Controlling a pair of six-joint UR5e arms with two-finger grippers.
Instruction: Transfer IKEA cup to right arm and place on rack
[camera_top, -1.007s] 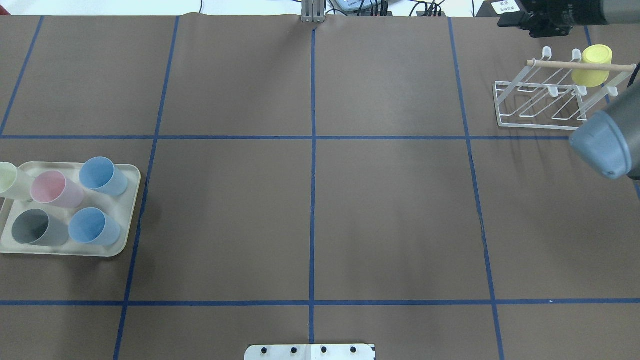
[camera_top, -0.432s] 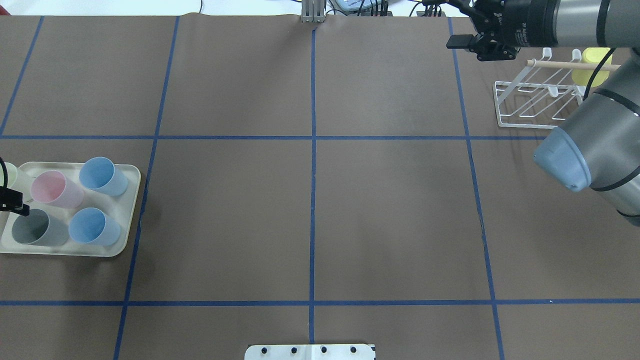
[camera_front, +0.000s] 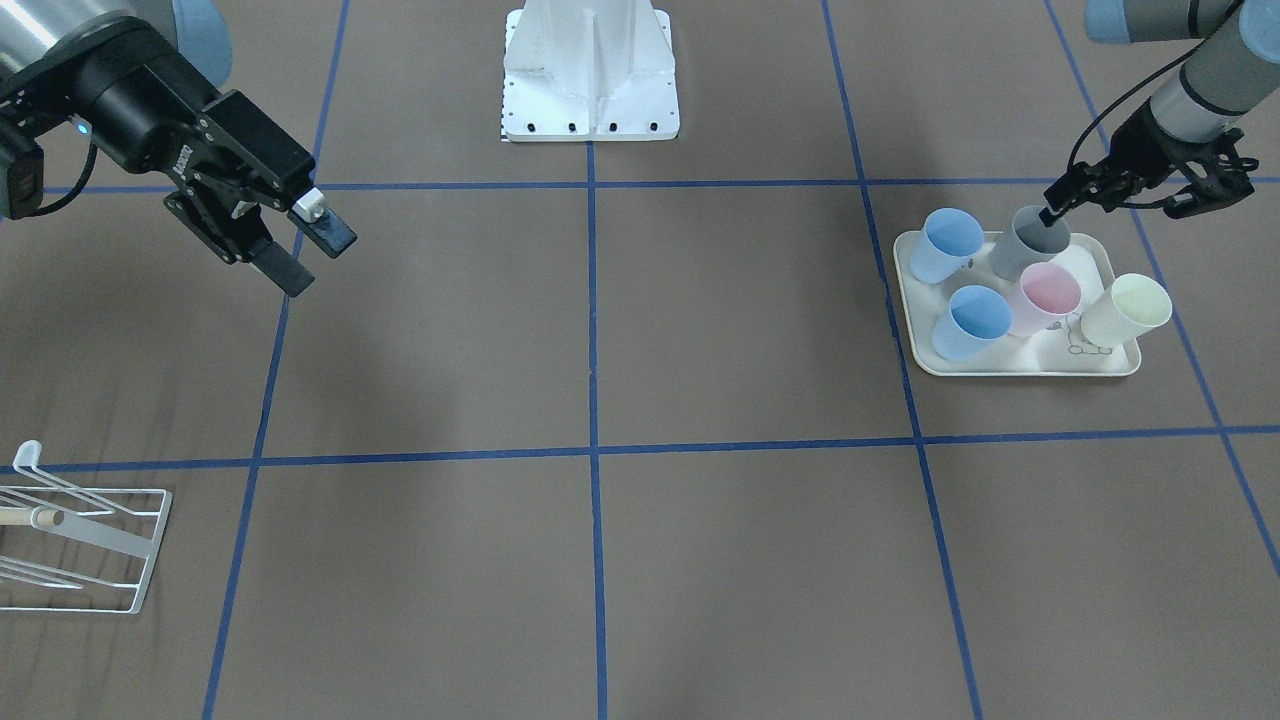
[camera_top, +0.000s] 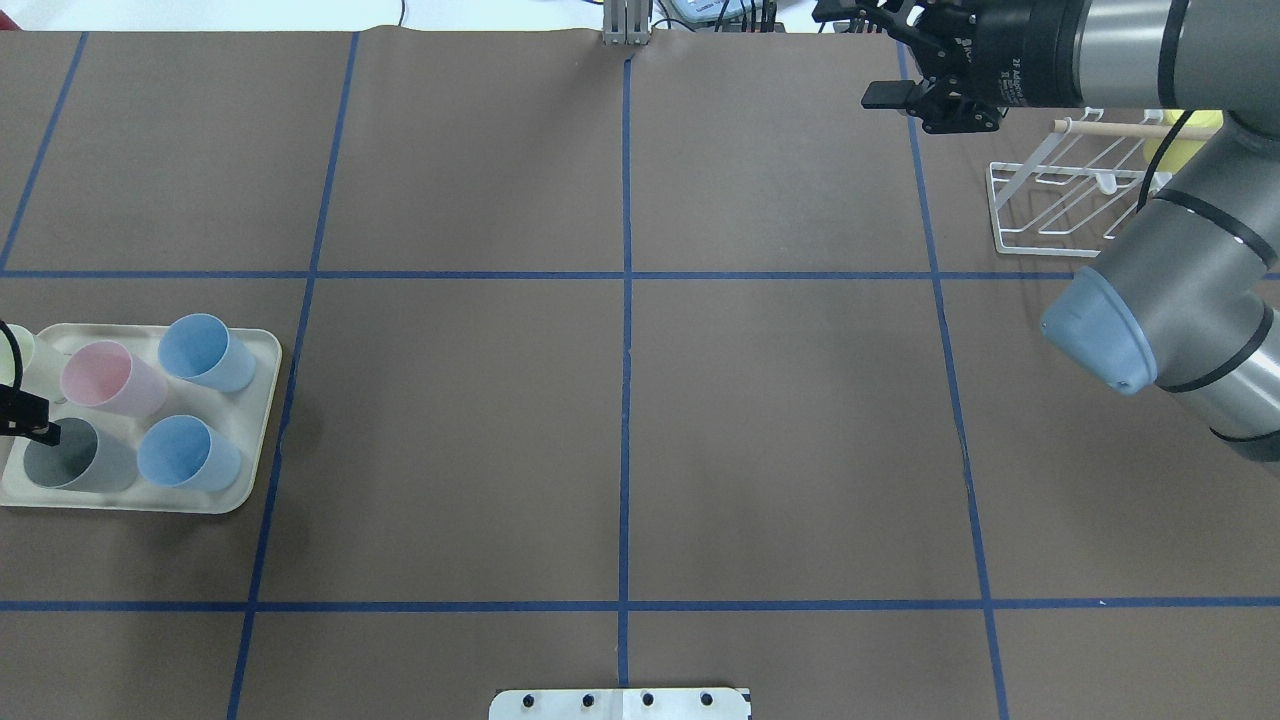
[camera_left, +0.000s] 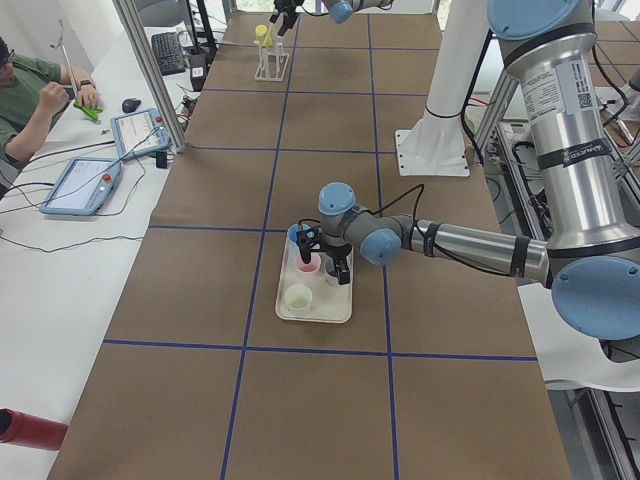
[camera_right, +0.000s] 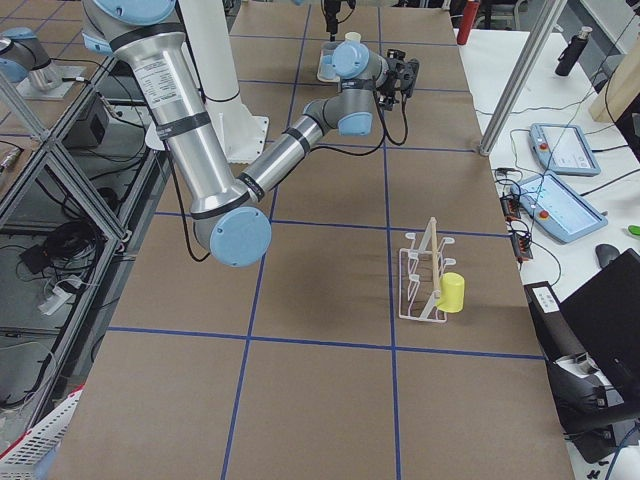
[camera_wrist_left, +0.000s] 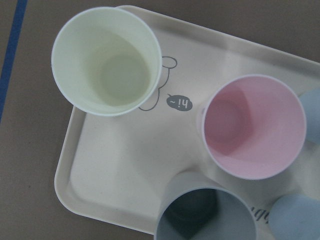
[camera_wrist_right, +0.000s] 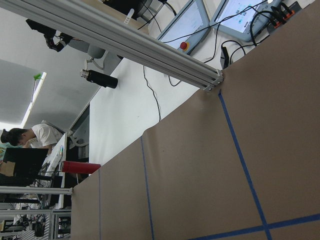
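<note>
Front view: the left gripper (camera_front: 1125, 205) hangs over the tray (camera_front: 1010, 368), jaws apart, with one tip at the grey cup (camera_front: 1030, 245). It holds no cup. The right gripper (camera_front: 318, 262) is far from the tray, jaws apart and empty.

Top view: the rack (camera_top: 1040, 215) stands far from the tray.

Right side view: a yellow cup (camera_right: 452, 292) hangs on the rack.

I think picking up a cup, passing it over and hanging it are all left to do.
</note>
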